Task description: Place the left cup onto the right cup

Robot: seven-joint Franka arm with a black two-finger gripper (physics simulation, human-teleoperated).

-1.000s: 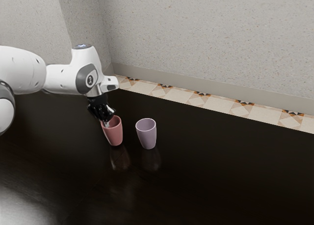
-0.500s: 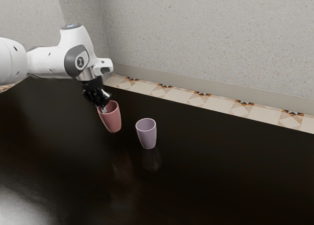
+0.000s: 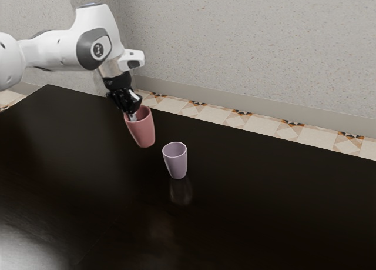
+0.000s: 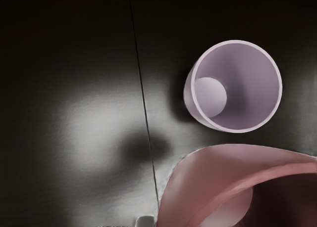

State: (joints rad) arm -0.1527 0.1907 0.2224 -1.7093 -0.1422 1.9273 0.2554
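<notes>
A pink cup (image 3: 141, 129) hangs tilted in the air above the dark table, with my gripper (image 3: 131, 113) shut on its rim. A lilac cup (image 3: 175, 159) stands upright on the table, below the pink cup and toward the exterior view's right. In the wrist view the pink cup (image 4: 233, 187) looms large and blurred just under my hand, and the lilac cup (image 4: 233, 86) shows its open mouth a short way beyond it.
The dark glossy table (image 3: 247, 223) stretches wide around both cups. A patterned tile floor strip (image 3: 258, 124) and a speckled wall (image 3: 264, 40) lie behind the table's far edge. A thin seam (image 4: 143, 98) runs across the tabletop beside the lilac cup.
My gripper has lifted the pink cup off the table and carried it up and slightly toward the exterior view's right. The lilac cup has stayed put.
</notes>
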